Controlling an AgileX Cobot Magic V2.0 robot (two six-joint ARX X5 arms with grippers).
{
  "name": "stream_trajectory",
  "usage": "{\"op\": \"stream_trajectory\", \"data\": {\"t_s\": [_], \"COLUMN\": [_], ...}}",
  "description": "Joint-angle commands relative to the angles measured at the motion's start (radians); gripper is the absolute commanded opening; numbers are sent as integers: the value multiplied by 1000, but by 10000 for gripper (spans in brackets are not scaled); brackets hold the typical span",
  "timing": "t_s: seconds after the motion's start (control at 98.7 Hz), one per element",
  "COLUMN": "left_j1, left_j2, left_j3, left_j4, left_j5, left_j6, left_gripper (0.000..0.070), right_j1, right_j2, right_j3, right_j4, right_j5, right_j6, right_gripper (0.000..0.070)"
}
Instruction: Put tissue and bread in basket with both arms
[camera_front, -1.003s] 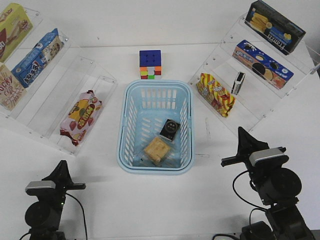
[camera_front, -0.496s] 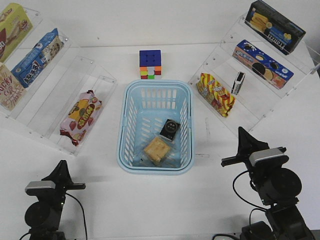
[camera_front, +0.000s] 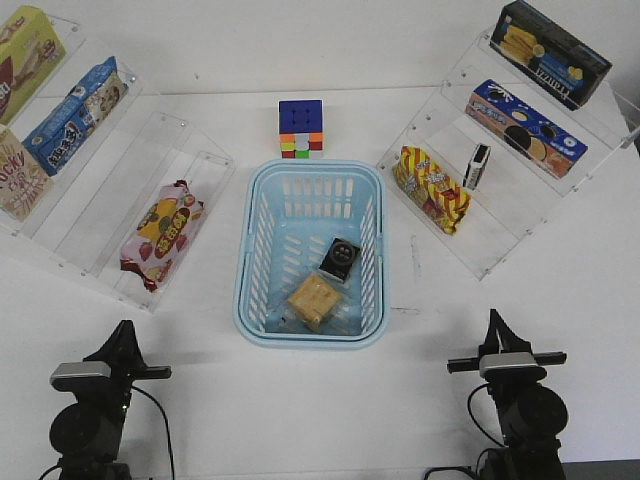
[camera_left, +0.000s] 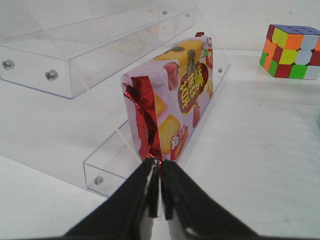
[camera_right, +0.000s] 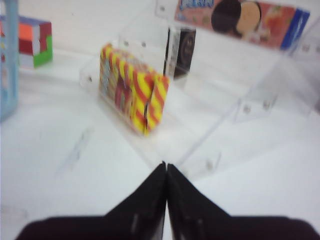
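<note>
The light blue basket (camera_front: 250, 270) stands at the table's middle. A black tissue pack (camera_front: 341, 258) and the wrapped bread (camera_front: 312, 300) lie inside it, side by side. A second black tissue pack (camera_front: 478, 166) stands on the right shelf; it also shows in the right wrist view (camera_right: 180, 51). My left gripper (camera_front: 122, 338) is shut and empty at the front left; in its wrist view (camera_left: 159, 167) it points at the red-pink snack bag. My right gripper (camera_front: 494, 325) is shut and empty at the front right, its tips closed in its wrist view (camera_right: 166, 167).
Clear stepped shelves flank the basket. The left one holds a red-pink snack bag (camera_front: 160, 234) and boxes (camera_front: 73, 117); the right one holds a yellow-red striped bag (camera_front: 431, 188), a blue cookie box (camera_front: 524, 128) and a dark box (camera_front: 553, 53). A colour cube (camera_front: 301, 129) stands behind the basket.
My right arm has drawn back and down toward the front edge, away from the right shelf. The left arm and the basket's contents have not moved.
</note>
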Motion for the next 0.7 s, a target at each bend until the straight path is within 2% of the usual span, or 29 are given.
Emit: {"op": "stream_trajectory", "data": {"t_s": [0.0,0.689], "left_j1": [0,-1], "left_j2": [-2,-2], "left_j3": [-20,-20], "left_j4": [17,20], "left_j5": [1,1], "left_j6": [-2,-2], "left_gripper": [1,1], "right_j1": [-4,-4], "right_j2": [2,2], "right_j3": [-2,-1], "right_j4": [2,24], "right_j5": [0,0], "right_j6": [45,44], "right_gripper": [0,0]}}
